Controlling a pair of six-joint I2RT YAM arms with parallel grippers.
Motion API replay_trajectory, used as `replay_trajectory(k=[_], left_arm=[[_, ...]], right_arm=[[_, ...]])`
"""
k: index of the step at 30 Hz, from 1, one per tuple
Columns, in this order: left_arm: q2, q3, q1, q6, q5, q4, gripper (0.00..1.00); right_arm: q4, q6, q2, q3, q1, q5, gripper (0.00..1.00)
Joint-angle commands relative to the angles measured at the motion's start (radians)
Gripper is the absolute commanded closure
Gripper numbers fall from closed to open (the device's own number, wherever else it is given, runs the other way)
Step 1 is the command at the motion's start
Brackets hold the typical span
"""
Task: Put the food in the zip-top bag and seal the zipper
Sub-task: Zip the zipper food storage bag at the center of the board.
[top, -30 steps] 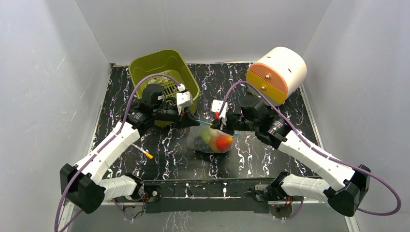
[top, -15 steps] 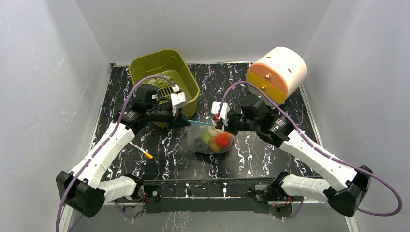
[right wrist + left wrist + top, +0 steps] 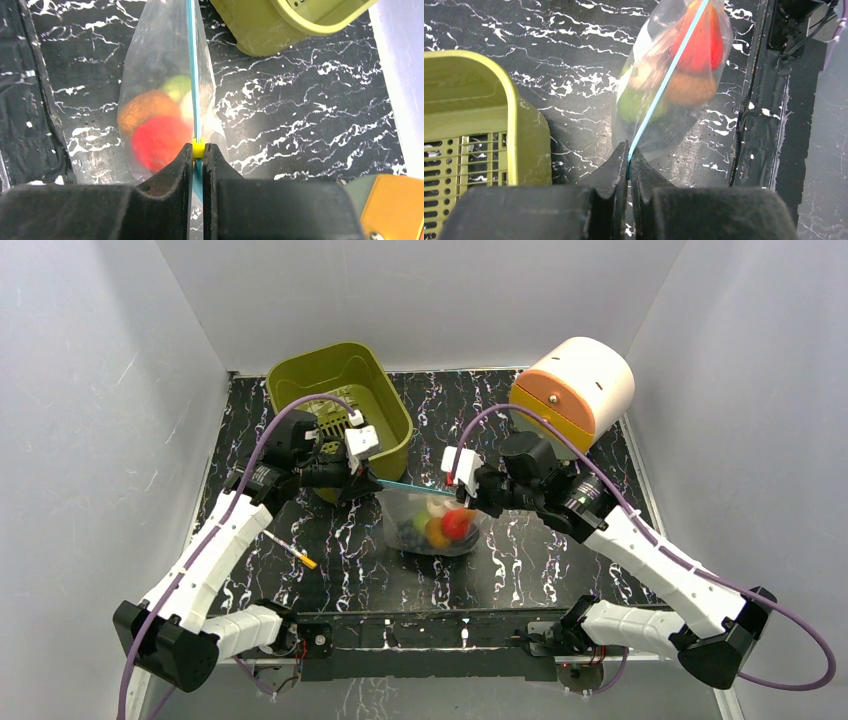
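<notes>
The clear zip-top bag [image 3: 432,520] hangs between my two grippers above the black marble table. The food [image 3: 445,527] lies inside it: red, orange, green and dark pieces, also in the left wrist view [image 3: 696,55] and the right wrist view [image 3: 160,135]. The blue-teal zipper [image 3: 405,487] is stretched taut between the grippers. My left gripper [image 3: 368,481] is shut on the zipper's left end [image 3: 629,160]. My right gripper [image 3: 460,494] is shut on the zipper at its small yellow slider [image 3: 198,146].
An olive-green bin [image 3: 340,390] stands at the back left, close behind my left gripper. A cream and orange drum with a drawer [image 3: 572,390] stands at the back right. A thin yellow-tipped stick [image 3: 297,555] lies on the table at the front left.
My left gripper has pulled leftwards and back with the zipper's end. The zipper strip is now stretched longer and straighter, and the bag hangs more upright.
</notes>
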Motion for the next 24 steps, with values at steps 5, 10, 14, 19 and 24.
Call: replay_trajectory(k=[5,10,14,19,24], left_arm=[[-0.033,0.036,0.058,0.011,-0.14,-0.039,1.0],[-0.029,0.038,0.058,0.018,-0.166,-0.03,1.0],[-0.023,0.039,0.058,0.001,-0.143,-0.005,1.0],[-0.013,0.036,0.059,0.046,0.111,0.008,1.0],[-0.009,-0.009,0.059,-0.075,0.301,0.207,0.61]], right_arm=[[-0.183,-0.046,-0.073,0.052,-0.036,0.211,1.0],[-0.244,-0.049,-0.077,0.041,-0.046,0.235,1.0],[-0.229,-0.039,-0.091,0.061,-0.046,0.191,1.0],[-0.125,-0.021,-0.065,0.062,-0.045,0.045,1.0],[-0.011,-0.015,-0.007,0.08,-0.046,-0.061,1.0]])
